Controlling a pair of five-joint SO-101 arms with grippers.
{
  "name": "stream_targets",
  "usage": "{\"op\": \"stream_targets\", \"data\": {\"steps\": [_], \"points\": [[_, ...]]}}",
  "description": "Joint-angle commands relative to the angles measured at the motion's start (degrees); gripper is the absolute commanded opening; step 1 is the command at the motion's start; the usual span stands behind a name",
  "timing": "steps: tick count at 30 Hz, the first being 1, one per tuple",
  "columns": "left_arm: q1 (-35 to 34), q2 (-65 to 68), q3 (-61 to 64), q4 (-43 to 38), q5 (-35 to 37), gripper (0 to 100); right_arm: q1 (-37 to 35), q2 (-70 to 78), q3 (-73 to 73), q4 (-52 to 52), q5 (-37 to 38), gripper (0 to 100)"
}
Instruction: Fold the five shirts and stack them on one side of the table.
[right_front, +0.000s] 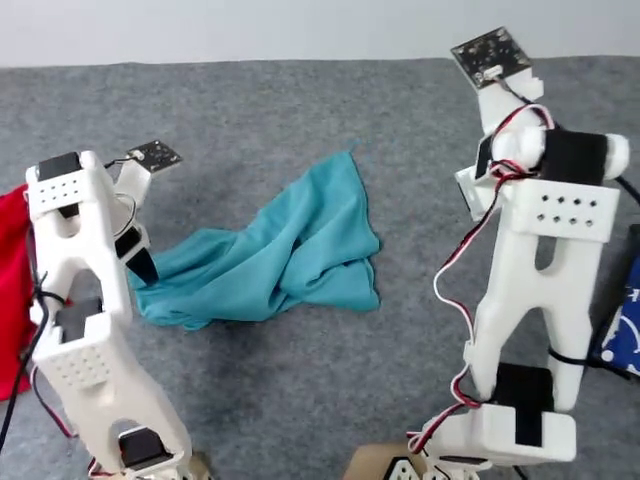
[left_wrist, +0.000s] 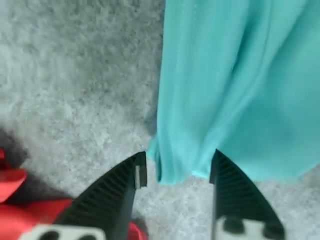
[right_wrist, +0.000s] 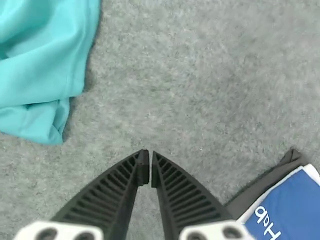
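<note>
Grey felt-like tabletop (right_front: 300, 390) right across the scene, pale wall along the back in the high view. Straight to the left gripper (left_wrist: 179, 160): the wrist view has its two black ribbed fingers (left_wrist: 117, 192) spread wide, one on each side of a bunched end of the teal shirt (left_wrist: 240, 75), and the cloth sits between the tips without being pinched. The high view places that gripper low at the shirt's left end, tucked under the white left arm (right_front: 75, 300). It also gives the whole garment: crumpled, unfolded, lying in the middle of the table, running from that bunched end up to a broader part towards the far centre.

Over to the right gripper (right_wrist: 149, 160): fingers pressed together, tips meeting, nothing between them, hovering above bare grey surface. Its wrist view catches the teal shirt's near corner well off to one side, apart from the tips. The right arm (right_front: 545, 260) stands tall at the right of the table.

Outward now. A red shirt (right_front: 12, 260) is heaped at the left edge of the table, just beside the left arm; the left wrist view picks up its folds right by the gripper's base. At the right edge lies a blue cloth with white print (right_wrist: 285, 210) on something dark; whether it is a shirt, I can't tell.
</note>
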Motion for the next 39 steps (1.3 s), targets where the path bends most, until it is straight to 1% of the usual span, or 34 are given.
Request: {"op": "stream_targets", "data": {"steps": [1,4,9,12,18,23,28,30,39], "points": [[0.44,1.58,-4.44,-0.35,-0.35,21,-1.80,-0.04,-0.26,2.15,0.18,0.9],[0.44,3.16,-6.46,-0.09,-0.26,20,-3.21,-0.04,-0.26,2.15,0.18,0.9],[1.05,3.69,-6.37,0.26,-0.26,12,-3.82,-0.04,-0.26,2.15,0.18,0.9],[1.67,3.60,-6.55,2.29,-0.44,7,-3.74,-0.04,-0.26,2.07,0.18,0.9],[3.16,3.96,-6.29,3.25,-0.44,2,-3.74,0.04,-0.26,1.98,0.09,0.9],[3.25,4.04,-6.29,2.73,-0.44,3,-3.74,0.04,-0.26,1.98,0.26,0.9],[1.58,4.04,-6.29,0.09,-0.18,15,-3.74,0.04,-0.26,1.98,0.26,0.9],[1.05,4.04,-6.29,-1.14,0.70,17,-3.74,0.04,-0.26,1.98,0.26,0.9],[0.09,4.04,-6.20,-1.49,0.88,18,-3.74,0.04,-0.26,1.98,0.26,0.9]]}}
